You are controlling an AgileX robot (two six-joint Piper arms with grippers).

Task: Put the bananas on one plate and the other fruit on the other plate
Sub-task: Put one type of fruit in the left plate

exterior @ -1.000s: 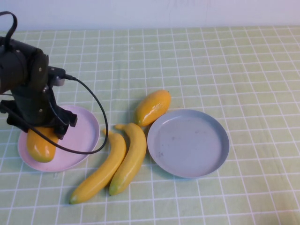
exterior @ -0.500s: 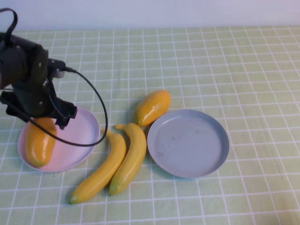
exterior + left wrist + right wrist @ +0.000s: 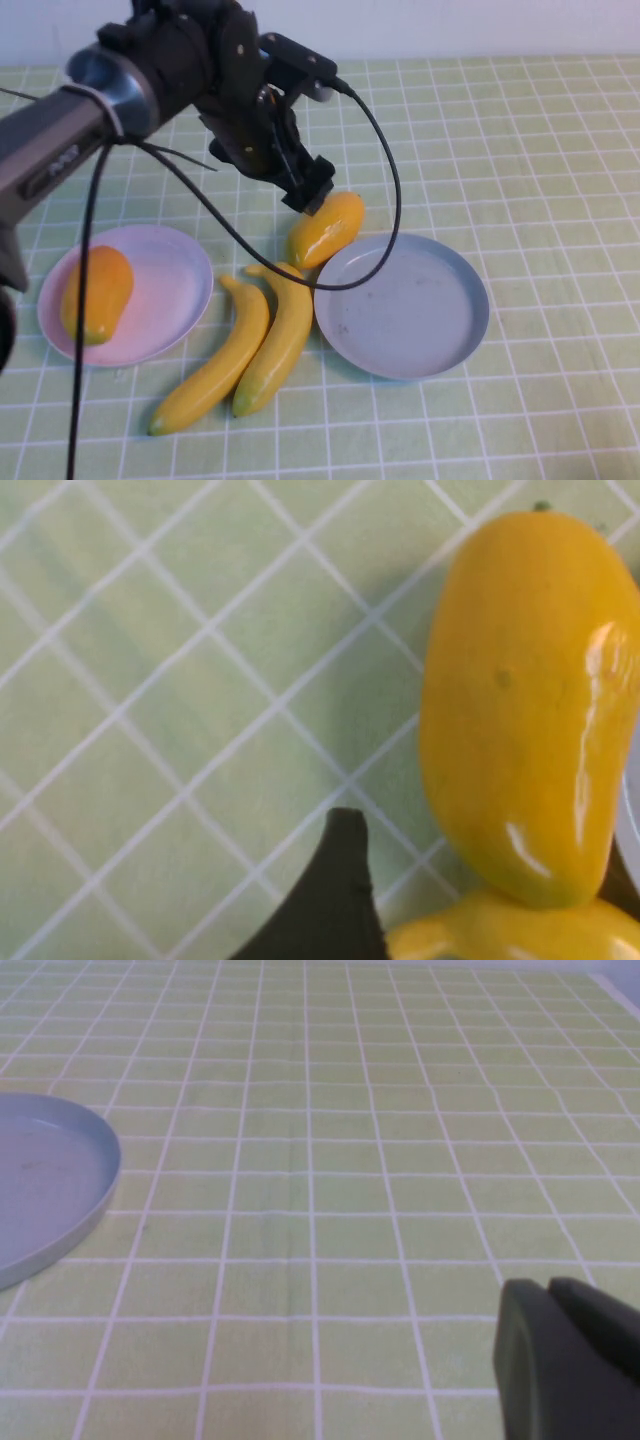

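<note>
One mango [image 3: 95, 292] lies on the pink plate [image 3: 175, 285] at the left. The second mango [image 3: 327, 229] lies on the cloth against the far-left rim of the grey-blue plate [image 3: 403, 305], which holds nothing. Two bananas [image 3: 250, 345] lie side by side on the cloth between the plates. My left gripper [image 3: 316, 196] hovers open at the second mango's far side. In the left wrist view this mango [image 3: 520, 700] fills the right half, with one dark finger [image 3: 338, 900] beside it and a banana end [image 3: 500, 935] below. My right gripper [image 3: 548, 1295] is shut and empty over bare cloth.
The table is covered by a green checked cloth [image 3: 520, 150]. The left arm's black cable [image 3: 385, 200] loops over the second mango and the grey-blue plate's rim. The grey-blue plate's edge [image 3: 40, 1180] shows in the right wrist view.
My left arm has left the pink plate, with the first mango lying on it, and swung right and farther out to the second mango. The fruit on the cloth has not moved.
</note>
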